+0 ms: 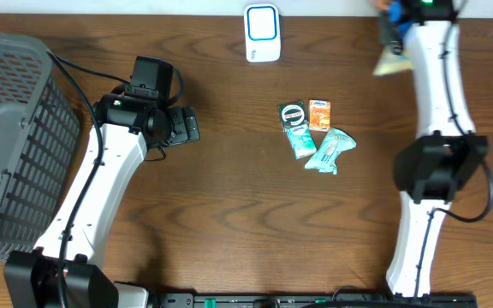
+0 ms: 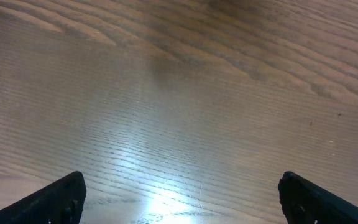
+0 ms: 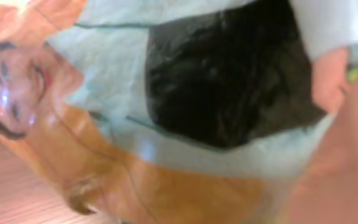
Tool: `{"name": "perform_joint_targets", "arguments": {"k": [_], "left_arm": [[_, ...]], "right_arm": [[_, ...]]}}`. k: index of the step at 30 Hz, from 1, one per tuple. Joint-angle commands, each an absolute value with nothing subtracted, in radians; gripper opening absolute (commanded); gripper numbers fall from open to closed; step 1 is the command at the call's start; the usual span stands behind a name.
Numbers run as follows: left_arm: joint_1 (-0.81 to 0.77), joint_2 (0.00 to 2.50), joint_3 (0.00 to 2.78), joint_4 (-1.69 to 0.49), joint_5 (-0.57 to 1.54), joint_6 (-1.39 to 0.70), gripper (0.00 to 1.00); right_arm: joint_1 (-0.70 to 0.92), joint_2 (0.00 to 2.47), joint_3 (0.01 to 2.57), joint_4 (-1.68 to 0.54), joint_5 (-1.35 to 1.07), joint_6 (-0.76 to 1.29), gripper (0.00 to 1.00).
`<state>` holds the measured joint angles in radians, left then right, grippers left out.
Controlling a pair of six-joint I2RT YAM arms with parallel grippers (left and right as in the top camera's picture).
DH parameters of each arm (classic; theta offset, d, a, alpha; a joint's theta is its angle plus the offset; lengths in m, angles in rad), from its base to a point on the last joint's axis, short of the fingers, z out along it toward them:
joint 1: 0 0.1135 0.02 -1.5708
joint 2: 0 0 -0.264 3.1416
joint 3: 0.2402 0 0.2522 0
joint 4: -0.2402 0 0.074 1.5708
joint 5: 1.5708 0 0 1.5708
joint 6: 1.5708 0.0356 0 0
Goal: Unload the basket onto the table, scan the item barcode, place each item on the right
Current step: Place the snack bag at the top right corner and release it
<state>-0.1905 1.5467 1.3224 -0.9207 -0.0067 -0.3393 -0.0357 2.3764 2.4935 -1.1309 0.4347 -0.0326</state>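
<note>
Overhead view: dark wooden tabletop (image 1: pixel 229 222) with a grey plastic lattice basket (image 1: pixel 15 128) at its left edge and a white-and-blue box-shaped barcode scanner (image 1: pixel 262 32) at its far edge. The right claw (image 1: pixel 390 24), at the far right corner, has a pale green, orange and black printed packet (image 1: pixel 391 62) at its tip, well to the right of the scanner. Both are blurred, and the jaws clamp the packet. Right wrist view: the packet fills the frame, a printed face at left. The left claw (image 1: pixel 192 125) hovers spread wide over bare wood, holding nothing. Three small snack packets (image 1: pixel 315 133) lie clustered mid-tabletop.
</note>
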Motion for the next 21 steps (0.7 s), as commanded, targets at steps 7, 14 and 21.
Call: {"name": "perform_joint_targets", "arguments": {"k": [7, 14, 21], "left_arm": [[-0.186, 1.549, 1.328, -0.926, -0.02, -0.333, 0.98], [-0.186, 1.549, 1.328, -0.927, -0.02, -0.333, 0.98], [-0.186, 1.549, 1.328, -0.927, -0.02, -0.333, 0.98]], "right_arm": [[-0.327, 2.375, 2.463, -1.243, 0.119, 0.063, 0.99], [-0.311, 2.375, 2.415, -1.299, -0.34, 0.063, 0.99], [-0.225, 2.375, 2.305, -1.388, -0.524, 0.057, 0.99]]}}
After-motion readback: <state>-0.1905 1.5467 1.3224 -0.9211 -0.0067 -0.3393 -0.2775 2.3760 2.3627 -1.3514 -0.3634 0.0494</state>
